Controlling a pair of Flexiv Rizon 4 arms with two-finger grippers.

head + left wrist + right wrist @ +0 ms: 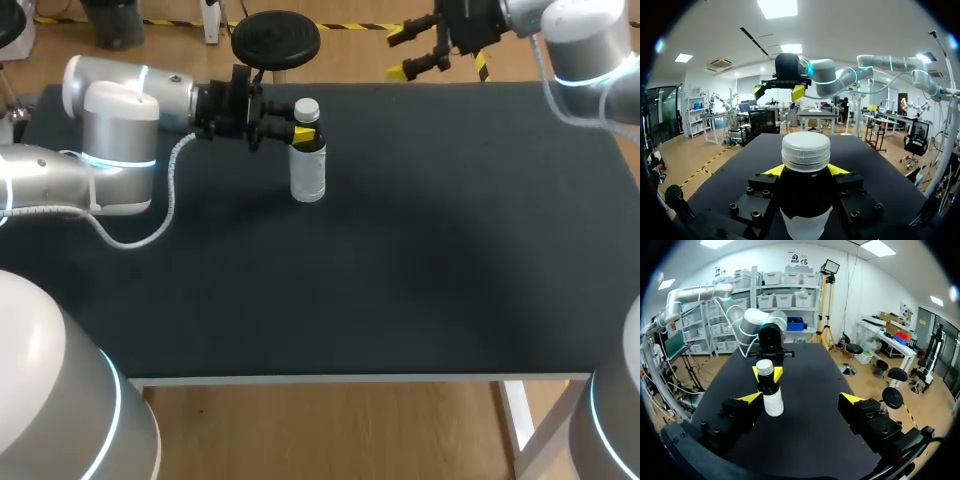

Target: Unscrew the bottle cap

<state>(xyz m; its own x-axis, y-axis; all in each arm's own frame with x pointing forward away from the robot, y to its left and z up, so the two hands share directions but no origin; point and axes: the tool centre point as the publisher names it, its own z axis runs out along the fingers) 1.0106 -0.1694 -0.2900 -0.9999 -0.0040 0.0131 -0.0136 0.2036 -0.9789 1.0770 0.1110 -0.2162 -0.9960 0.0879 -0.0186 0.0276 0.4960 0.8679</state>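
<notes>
Bottle [309, 172] upright on table [420, 260]; cap [307, 108] on; left gripper [303, 134] clamps bottle's neck from both sides; right gripper [410, 52] spread wide, well apart from bottle.

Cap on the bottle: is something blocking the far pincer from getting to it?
Nothing visible stands between the open right pincer and the cap. The left pincer grips the bottle below the cap, leaving its top free.
</notes>
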